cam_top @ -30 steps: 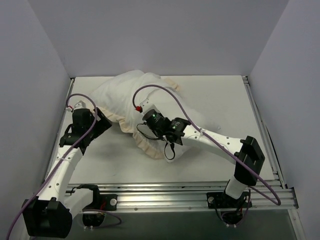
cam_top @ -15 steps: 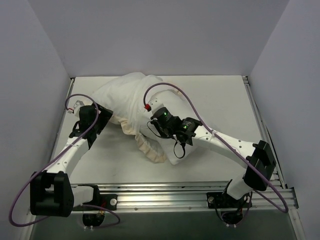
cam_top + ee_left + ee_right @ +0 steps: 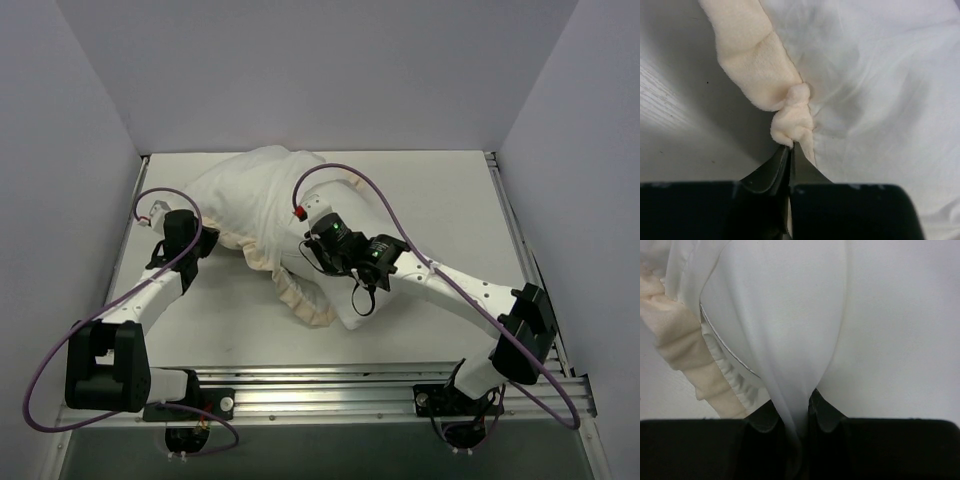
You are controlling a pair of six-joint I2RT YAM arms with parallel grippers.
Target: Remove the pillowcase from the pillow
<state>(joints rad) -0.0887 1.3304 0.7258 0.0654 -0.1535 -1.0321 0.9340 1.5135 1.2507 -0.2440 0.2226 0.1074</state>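
The pillowcase [image 3: 250, 195] lies heaped at the back left of the table, white reverse side out, its cream frill [image 3: 300, 300] along the near edge. A white corner of the pillow [image 3: 345, 312] sticks out at the front. My left gripper [image 3: 205, 243] is at the heap's left edge. In the left wrist view the left gripper [image 3: 791, 146] is shut on a bunched knot of frill [image 3: 792, 117]. My right gripper [image 3: 315, 265] is over the middle. The right gripper [image 3: 807, 400] is shut on a fold of smooth white fabric [image 3: 790, 340], apparently the pillow, beside the frilled opening [image 3: 715, 370].
Grey walls close in the white table [image 3: 440, 190] on three sides. A metal rail [image 3: 350, 385] runs along the near edge by the arm bases. The purple cables [image 3: 345, 175] loop above the fabric.
My left gripper has moved in to the frill at the heap's left edge and shut on it. The right arm has shifted slightly right, still gripping its fold.
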